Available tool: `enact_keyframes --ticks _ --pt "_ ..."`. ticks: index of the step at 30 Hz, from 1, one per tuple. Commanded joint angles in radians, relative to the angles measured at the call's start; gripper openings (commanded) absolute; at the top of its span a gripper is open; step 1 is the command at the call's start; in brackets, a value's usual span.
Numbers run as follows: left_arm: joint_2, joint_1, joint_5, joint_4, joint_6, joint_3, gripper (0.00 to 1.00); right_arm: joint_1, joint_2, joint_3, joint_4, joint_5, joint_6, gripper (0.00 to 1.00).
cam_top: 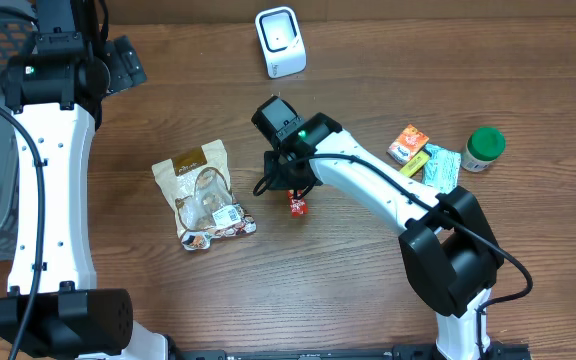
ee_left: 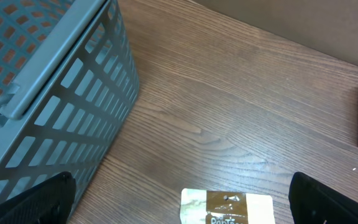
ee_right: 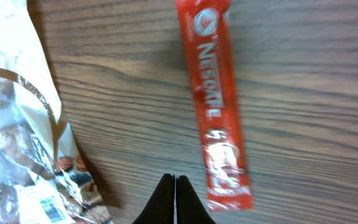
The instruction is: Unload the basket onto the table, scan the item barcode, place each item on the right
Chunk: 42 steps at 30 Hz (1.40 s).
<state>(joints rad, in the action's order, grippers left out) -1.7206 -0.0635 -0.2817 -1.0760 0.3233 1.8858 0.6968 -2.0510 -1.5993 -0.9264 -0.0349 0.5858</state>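
Note:
A red Nescafe stick sachet [ee_right: 216, 106] lies flat on the wooden table, a small red shape [cam_top: 297, 206] in the overhead view. My right gripper [ee_right: 176, 182] hovers just left of the sachet's lower end. It is shut, with nothing between its fingers. From above, the right gripper [cam_top: 286, 186] is mostly hidden under its own wrist. A white barcode scanner [cam_top: 280, 42] stands at the back of the table. My left gripper [ee_left: 180, 180] is wide open and empty near the basket, above the top edge of a snack bag [ee_left: 227, 207].
The clear snack bag [cam_top: 203, 195] lies left of the sachet, its edge [ee_right: 17, 137] close to my right fingers. A grey mesh basket [ee_left: 48, 74] fills the far left. An orange box [cam_top: 408, 143], a teal packet [cam_top: 440, 165] and a green-lidded jar [cam_top: 484, 148] sit at the right.

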Motion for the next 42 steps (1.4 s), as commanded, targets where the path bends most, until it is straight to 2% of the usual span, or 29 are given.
enact_keyframes --ticks 1,4,9,14,16,20,24,27,30,31,34,37,42 --pt "-0.010 0.001 -0.013 0.003 0.014 0.008 1.00 0.011 0.012 0.079 0.062 -0.054 0.113 0.04" --pt "-0.010 0.001 -0.013 0.003 0.014 0.008 1.00 0.011 0.012 0.153 0.124 -0.057 0.169 0.04" --pt "-0.010 0.001 -0.013 0.003 0.014 0.008 1.00 0.009 0.012 0.237 0.182 -0.051 0.173 0.04" --pt "-0.010 0.001 -0.013 0.003 0.014 0.008 1.00 -0.030 0.013 0.244 0.153 0.108 0.165 0.04" --pt "-0.010 0.001 -0.013 0.003 0.014 0.008 1.00 -0.063 0.013 0.244 0.146 0.169 0.166 0.04" --pt "-0.010 0.001 -0.013 0.003 0.014 0.008 1.00 -0.150 0.013 0.243 0.163 0.170 0.166 0.04" --pt "-0.010 0.001 -0.013 0.003 0.014 0.008 1.00 -0.246 0.013 0.243 0.248 0.168 0.166 0.06" --pt "-0.010 0.001 -0.013 0.003 0.014 0.008 1.00 -0.306 0.013 0.243 0.350 0.105 0.166 0.06" --pt "-0.010 0.001 -0.013 0.003 0.014 0.008 1.00 -0.351 0.013 0.243 0.450 -0.053 0.166 0.07" --pt "-0.010 0.001 -0.013 0.003 0.014 0.008 1.00 -0.363 0.013 0.242 0.478 -0.126 0.167 0.04" --pt "-0.010 0.001 -0.013 0.003 0.014 0.008 1.00 -0.378 0.014 0.224 0.487 -0.275 0.219 0.04" --pt "-0.010 0.001 -0.013 0.003 0.014 0.008 1.00 -0.357 0.014 0.211 0.495 -0.304 0.283 0.04" --pt "-0.010 0.001 -0.013 0.003 0.014 0.008 1.00 -0.259 0.014 0.211 0.580 -0.232 0.281 0.04"
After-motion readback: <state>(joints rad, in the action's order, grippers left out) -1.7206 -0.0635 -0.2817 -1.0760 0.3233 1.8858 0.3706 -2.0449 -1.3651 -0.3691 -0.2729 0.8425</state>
